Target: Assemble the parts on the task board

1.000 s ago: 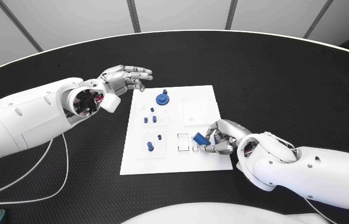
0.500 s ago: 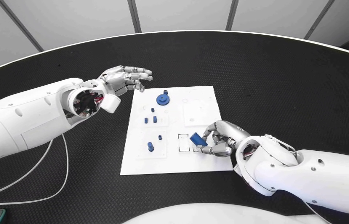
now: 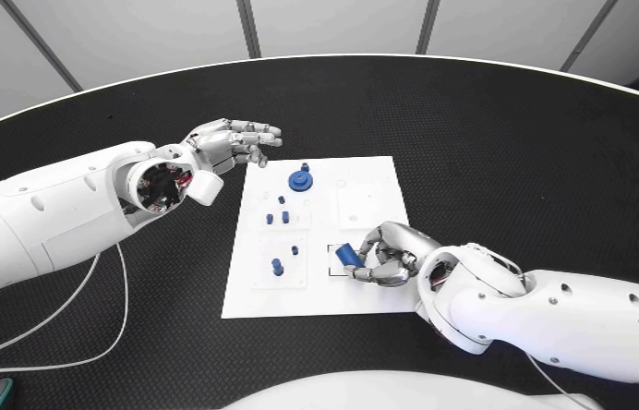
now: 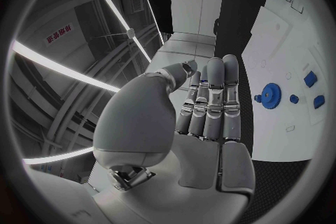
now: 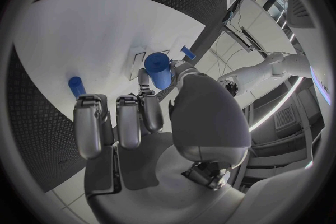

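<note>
The white task board lies in the middle of the black table. My right hand pinches a blue cylindrical part between thumb and finger, just over the rectangular slots near the board's front edge. The right wrist view shows the same part at the fingertips above the board. A blue gear-shaped part stands at the board's far side, small blue pegs sit below it, and one peg stands front left. My left hand hovers off the board's far left corner, holding nothing.
A thin white cable loops on the table under my left arm. In the left wrist view the gear-shaped part and the board lie beyond my straightened fingers.
My right hand has carried the blue part to the left across the board, from beside the slots to over them. The left hand has stayed where it was.
</note>
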You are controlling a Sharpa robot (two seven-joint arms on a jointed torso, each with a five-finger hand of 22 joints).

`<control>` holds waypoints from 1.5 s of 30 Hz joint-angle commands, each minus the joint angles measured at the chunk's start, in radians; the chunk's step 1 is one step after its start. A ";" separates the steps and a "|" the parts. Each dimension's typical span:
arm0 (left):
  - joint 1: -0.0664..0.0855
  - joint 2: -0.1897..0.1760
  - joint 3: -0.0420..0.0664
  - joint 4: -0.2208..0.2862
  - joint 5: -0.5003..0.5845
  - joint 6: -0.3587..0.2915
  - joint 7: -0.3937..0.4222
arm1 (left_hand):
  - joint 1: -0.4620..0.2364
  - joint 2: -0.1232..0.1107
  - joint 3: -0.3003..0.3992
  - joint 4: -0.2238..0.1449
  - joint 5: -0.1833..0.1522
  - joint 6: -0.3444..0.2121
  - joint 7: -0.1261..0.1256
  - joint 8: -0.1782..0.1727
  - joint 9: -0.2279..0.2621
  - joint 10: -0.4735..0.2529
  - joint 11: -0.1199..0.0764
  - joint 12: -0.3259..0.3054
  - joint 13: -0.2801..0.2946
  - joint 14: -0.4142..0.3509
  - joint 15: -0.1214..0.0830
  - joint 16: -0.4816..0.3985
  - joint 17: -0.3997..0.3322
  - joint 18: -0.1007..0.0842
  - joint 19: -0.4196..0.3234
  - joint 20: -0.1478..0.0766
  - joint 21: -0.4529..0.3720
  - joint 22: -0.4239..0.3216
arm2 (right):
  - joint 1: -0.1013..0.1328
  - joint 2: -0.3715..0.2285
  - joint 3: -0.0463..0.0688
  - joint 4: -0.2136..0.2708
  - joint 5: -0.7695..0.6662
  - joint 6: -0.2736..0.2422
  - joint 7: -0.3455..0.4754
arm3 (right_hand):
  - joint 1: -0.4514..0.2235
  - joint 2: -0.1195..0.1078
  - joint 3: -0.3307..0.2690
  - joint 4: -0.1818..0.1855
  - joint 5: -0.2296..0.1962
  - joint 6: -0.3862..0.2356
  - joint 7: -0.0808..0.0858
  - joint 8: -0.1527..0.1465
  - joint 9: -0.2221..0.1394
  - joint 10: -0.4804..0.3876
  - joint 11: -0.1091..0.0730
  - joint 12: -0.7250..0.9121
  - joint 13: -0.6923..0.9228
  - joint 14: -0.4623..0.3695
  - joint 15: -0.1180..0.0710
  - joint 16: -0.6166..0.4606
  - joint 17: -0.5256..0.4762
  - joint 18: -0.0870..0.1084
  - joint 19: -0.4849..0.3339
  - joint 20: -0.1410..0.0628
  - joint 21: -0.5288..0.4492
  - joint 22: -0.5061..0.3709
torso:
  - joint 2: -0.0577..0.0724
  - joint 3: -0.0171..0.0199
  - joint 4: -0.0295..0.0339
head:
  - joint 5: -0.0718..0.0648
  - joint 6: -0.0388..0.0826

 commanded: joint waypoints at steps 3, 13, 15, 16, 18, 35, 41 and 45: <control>0.000 0.000 0.000 0.001 0.000 -0.001 -0.001 | -0.005 0.009 -0.007 -0.001 -0.001 -0.003 0.005 -0.002 -0.001 -0.009 -0.001 0.006 0.000 -0.005 0.000 -0.003 -0.002 0.015 -0.005 -0.001 -0.004 -0.001 | 0.000 0.016 0.002 -0.012 0.005 0.017 -0.003 | -0.040 0.001 0.016 0.000 -0.007 0.065 -0.054 0.015 0.011 0.012 -0.005 0.008 0.093 0.088 -0.010 0.007 0.172 -0.015 0.106 -0.008 0.006 0.263 | 0.002 -0.0003 0.0006 | 0.003 -0.001; 0.000 0.001 0.000 0.001 0.000 0.000 -0.002 | -0.005 0.009 -0.007 -0.001 -0.001 -0.003 0.005 -0.002 -0.001 -0.009 -0.001 0.006 0.000 -0.005 0.000 -0.003 -0.002 0.015 -0.005 -0.001 -0.004 -0.001 | 0.001 0.037 0.005 -0.039 0.032 0.036 -0.007 | -0.097 -0.004 0.018 0.000 -0.026 0.073 -0.058 0.025 0.021 0.015 -0.008 0.006 0.096 0.088 -0.013 0.007 0.172 -0.015 0.106 -0.011 0.006 0.263 | 0.000 0.0012 -0.0014 | 0.007 -0.004; 0.000 0.001 0.000 0.001 0.000 0.000 -0.002 | -0.005 0.009 -0.007 -0.001 -0.001 -0.003 0.005 -0.002 -0.001 -0.009 -0.001 0.006 0.000 -0.005 0.000 -0.003 -0.002 0.015 -0.005 -0.001 -0.004 -0.001 | 0.001 0.040 0.006 -0.044 0.034 0.036 -0.007 | -0.111 -0.005 0.017 0.000 -0.037 0.073 -0.059 0.027 0.024 0.017 -0.009 0.007 0.098 0.088 -0.013 0.007 0.172 -0.015 0.106 -0.012 0.006 0.263 | 0.000 0.0014 -0.0016 | 0.008 -0.005; 0.000 0.001 0.000 0.001 0.000 0.000 -0.002 | -0.005 0.009 -0.008 0.000 -0.001 -0.002 0.005 -0.002 -0.001 -0.009 -0.001 0.007 0.000 -0.005 0.000 -0.003 -0.002 0.015 -0.005 -0.001 -0.005 -0.002 | 0.001 0.042 0.006 -0.046 0.034 0.036 -0.007 | -0.118 -0.006 0.016 0.001 -0.040 0.074 -0.059 0.028 0.025 0.017 -0.009 0.007 0.099 0.088 -0.014 0.008 0.174 -0.015 0.106 -0.012 0.006 0.263 | 0.000 0.0015 -0.0017 | 0.009 -0.005; 0.000 0.001 0.000 0.002 0.000 0.000 -0.003 | -0.005 0.009 -0.008 0.000 -0.001 -0.002 0.005 -0.002 -0.001 -0.009 -0.001 0.007 0.000 -0.005 0.000 -0.003 -0.002 0.015 -0.005 -0.001 -0.005 -0.002 | 0.001 0.046 0.007 -0.050 0.035 0.037 -0.006 | -0.130 -0.008 0.012 0.001 -0.039 0.074 -0.059 0.030 0.028 0.018 -0.009 0.007 0.100 0.088 -0.014 0.008 0.174 -0.015 0.106 -0.012 0.006 0.263 | 0.001 0.0020 -0.0018 | 0.010 -0.005; 0.000 0.001 0.000 0.002 0.000 0.000 -0.004 | -0.005 0.009 -0.008 0.000 -0.001 -0.002 0.005 -0.002 -0.001 -0.009 -0.001 0.007 0.000 -0.005 0.000 -0.003 -0.002 0.015 -0.005 -0.001 -0.005 -0.002 | 0.002 0.053 0.008 -0.063 0.036 0.011 0.008 | -0.232 -0.007 -0.078 0.002 -0.186 0.060 -0.060 0.048 0.053 0.012 -0.009 -0.014 0.095 0.086 -0.014 0.003 0.166 -0.015 0.106 -0.013 0.006 0.263 | 0.000 0.0029 -0.0028 | 0.013 -0.008; 0.000 0.000 0.000 0.002 0.000 0.000 -0.005 | -0.005 0.009 -0.008 0.000 -0.001 -0.002 0.005 -0.002 -0.001 -0.009 -0.001 0.007 0.000 -0.005 0.000 -0.003 -0.002 0.015 -0.005 -0.001 -0.005 -0.002 | 0.002 0.053 0.008 -0.065 0.036 -0.004 0.013 | -0.240 0.007 -0.139 0.002 -0.239 0.053 -0.058 0.053 0.061 0.008 -0.008 -0.024 0.092 0.086 -0.013 0.002 0.165 -0.015 0.106 -0.011 0.006 0.263 | 0.000 0.0025 -0.0028 | 0.013 -0.008; 0.000 0.000 0.000 0.003 0.000 0.000 -0.005 | -0.005 0.010 -0.008 0.001 0.000 -0.002 0.004 -0.002 -0.001 -0.009 -0.001 0.008 0.000 -0.005 0.000 -0.003 -0.003 0.015 -0.005 -0.001 -0.006 -0.002 | 0.002 0.051 0.008 -0.059 0.036 -0.004 0.020 | -0.240 0.016 -0.157 0.002 -0.243 0.051 -0.058 0.054 0.063 0.008 -0.007 -0.025 0.093 0.086 -0.012 0.002 0.165 -0.015 0.106 -0.011 0.006 0.263 | 0.000 0.0026 -0.0027 | 0.014 -0.008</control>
